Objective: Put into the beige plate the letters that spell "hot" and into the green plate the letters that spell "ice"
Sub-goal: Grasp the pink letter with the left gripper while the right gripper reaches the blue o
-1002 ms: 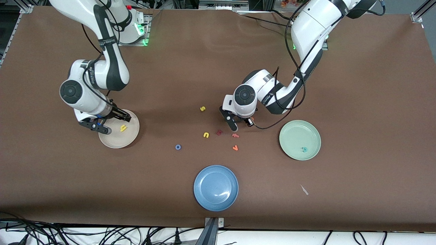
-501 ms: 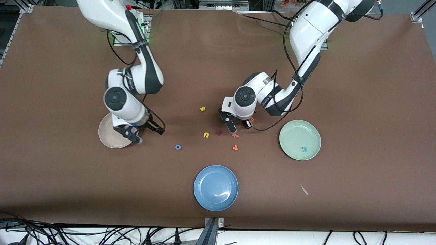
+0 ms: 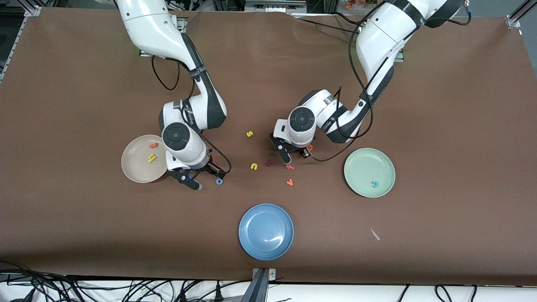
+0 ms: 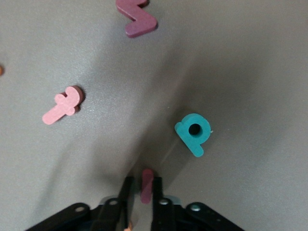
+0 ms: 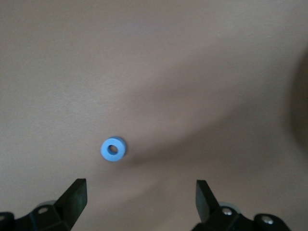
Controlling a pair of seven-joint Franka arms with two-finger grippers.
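The left gripper [image 4: 141,185] is clamped on the dark red i [image 4: 147,185], low over the brown table [image 3: 440,105]. The right gripper [image 5: 140,195], jaws wide apart, hangs over the blue o [image 5: 113,148] beside the beige plate [image 3: 132,170], which holds the yellow h [image 3: 152,158] and an orange letter [image 3: 153,145]. The green plate [image 3: 361,163] holds the teal c [image 3: 375,184]. Only the left wrist view shows the teal d [image 4: 193,133].

Left gripper [image 4: 141,187] points down, fingers [image 4: 126,190] pinched nearly together. Right gripper [image 5: 139,192] points down, fingers [image 5: 74,195] spread wide, nothing between them.
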